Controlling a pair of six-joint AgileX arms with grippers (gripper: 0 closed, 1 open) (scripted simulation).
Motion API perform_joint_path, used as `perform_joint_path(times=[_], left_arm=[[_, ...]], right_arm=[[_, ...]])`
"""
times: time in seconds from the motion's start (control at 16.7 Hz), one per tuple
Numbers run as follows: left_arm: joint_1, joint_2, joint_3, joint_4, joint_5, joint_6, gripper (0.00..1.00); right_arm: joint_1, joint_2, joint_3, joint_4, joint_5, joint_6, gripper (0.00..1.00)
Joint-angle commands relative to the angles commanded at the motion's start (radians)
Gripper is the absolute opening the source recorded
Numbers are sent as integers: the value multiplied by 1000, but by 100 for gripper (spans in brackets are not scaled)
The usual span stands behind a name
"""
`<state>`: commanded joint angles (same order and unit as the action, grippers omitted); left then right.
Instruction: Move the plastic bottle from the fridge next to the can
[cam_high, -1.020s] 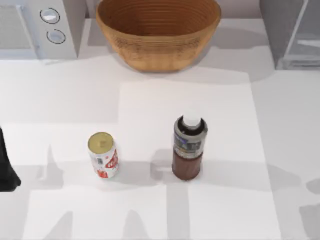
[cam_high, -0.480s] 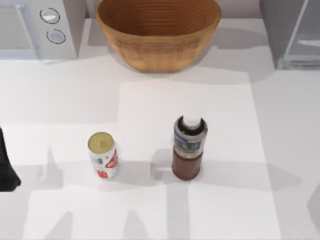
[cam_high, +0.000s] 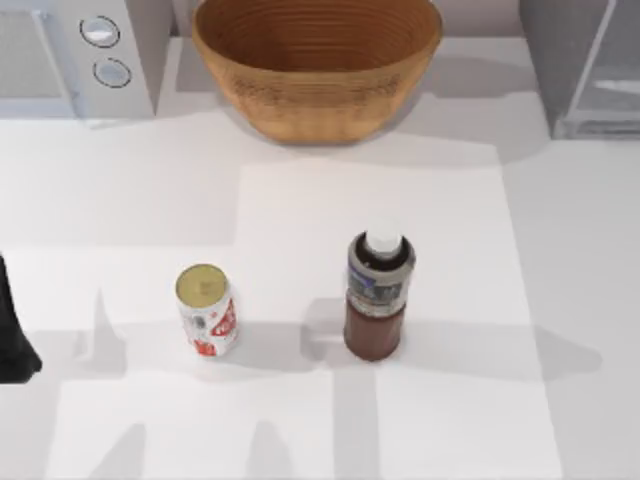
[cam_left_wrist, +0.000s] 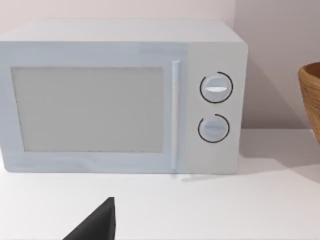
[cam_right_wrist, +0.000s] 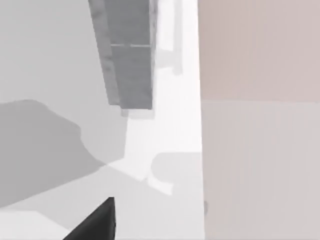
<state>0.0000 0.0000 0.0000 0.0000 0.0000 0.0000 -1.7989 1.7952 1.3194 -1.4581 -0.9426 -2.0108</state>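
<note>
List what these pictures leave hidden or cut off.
- Fridge: top view's upper and right edges cut it; its inside is not shown.
- Left arm: top view's left edge cuts it.
- Microwave: top view crops it at the corner.
- Can and plastic bottle: label print too small.

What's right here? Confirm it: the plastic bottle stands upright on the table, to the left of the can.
Not quite. The top view shows the plastic bottle upright on the table, but to the right of the can, not the left.
</note>
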Motion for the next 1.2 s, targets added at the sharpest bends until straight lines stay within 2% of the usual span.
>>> perform_joint_path(times=[0.42,0.66,0.9,1.2], left_arm=[[0,0,0,0,0,0,100],[0,0,0,0,0,0,100],[0,0,0,0,0,0,100],[0,0,0,0,0,0,100]], right_arm=[[-7,12,2,0,-4,-6,100],[63,22,-1,92,7,97,100],[228,34,-7,309,44,366,100],[500,41,-14,675,110,836,100]])
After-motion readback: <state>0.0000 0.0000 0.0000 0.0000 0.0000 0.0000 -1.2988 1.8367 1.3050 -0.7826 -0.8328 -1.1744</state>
